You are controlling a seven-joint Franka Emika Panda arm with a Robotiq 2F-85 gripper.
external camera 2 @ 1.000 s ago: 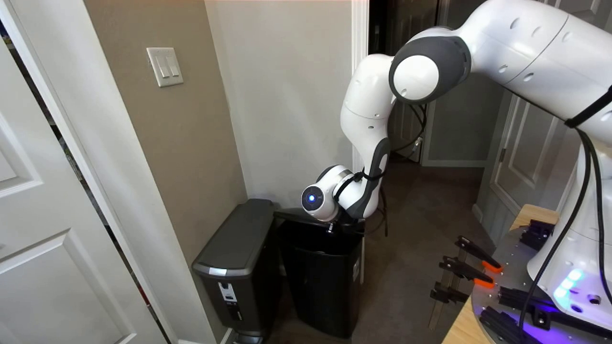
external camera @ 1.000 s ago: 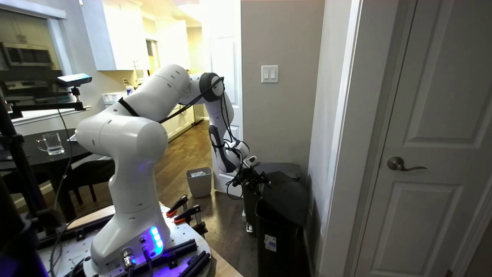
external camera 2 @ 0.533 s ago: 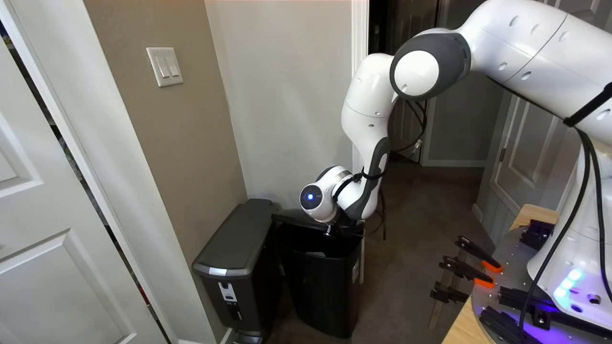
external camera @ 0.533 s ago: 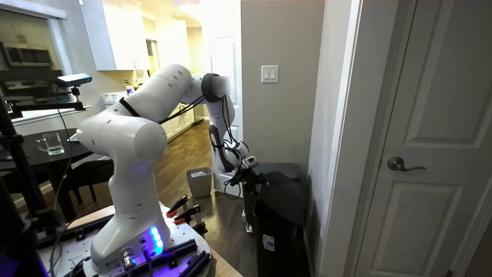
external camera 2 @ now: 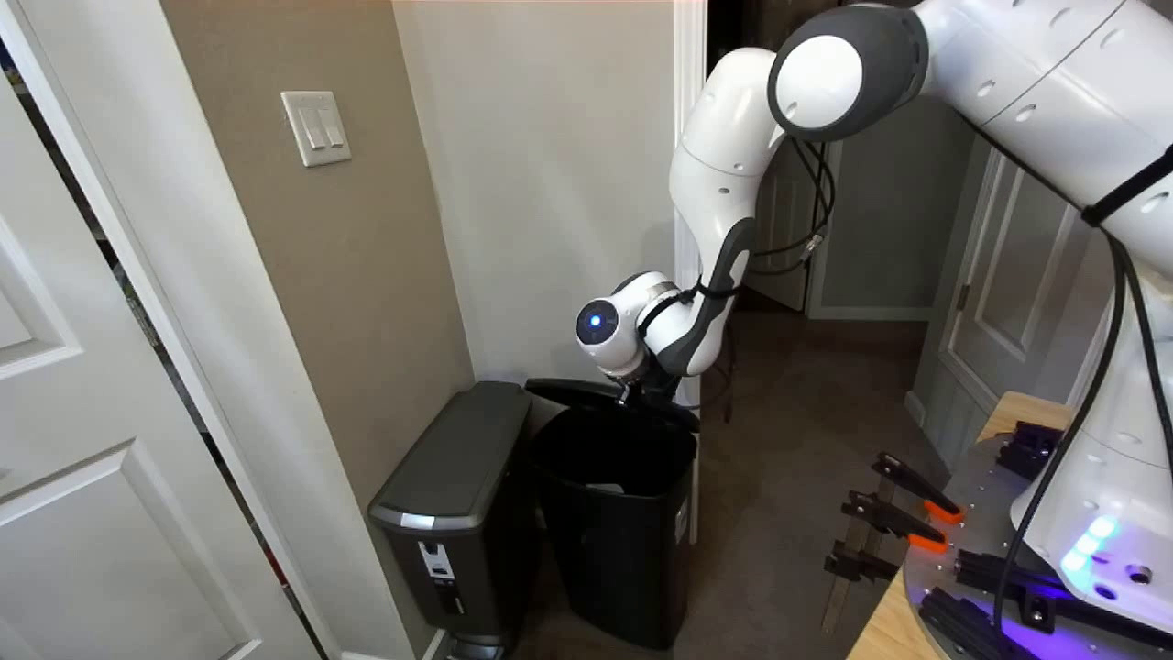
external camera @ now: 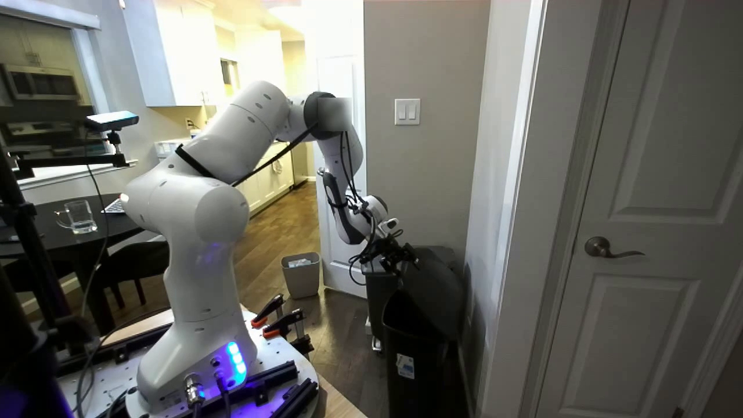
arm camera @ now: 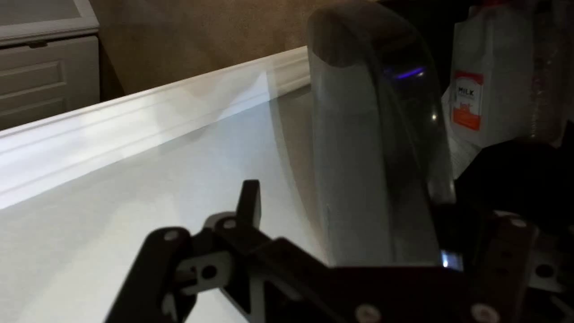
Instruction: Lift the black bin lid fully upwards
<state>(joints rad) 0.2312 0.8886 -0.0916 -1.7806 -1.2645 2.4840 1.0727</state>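
The black bin [external camera: 406, 348] stands by the wall; it also shows in an exterior view [external camera 2: 614, 559]. Its black bin lid [external camera: 432, 290] is tilted up, partly raised, and the bin's mouth is open. The lid also shows in an exterior view [external camera 2: 573, 392]. My gripper [external camera: 406, 259] is at the lid's raised edge. In the wrist view the gripper [arm camera: 352, 190] has its fingers wide apart, one on each side of the lid [arm camera: 354, 148], seen edge-on and glossy. The right finger is dark and hard to make out; whether it touches the lid I cannot tell.
A second dark bin [external camera 2: 449, 458] with its lid shut stands beside the black bin, near the wall. A small grey bin [external camera: 302, 278] stands on the floor. A milk jug [arm camera: 468, 103] lies inside the black bin. Clamps [external camera 2: 903, 513] stick out from the robot's table.
The arm and gripper have moved up. The lid has tilted up further along with the gripper, and more of the bin's mouth shows.
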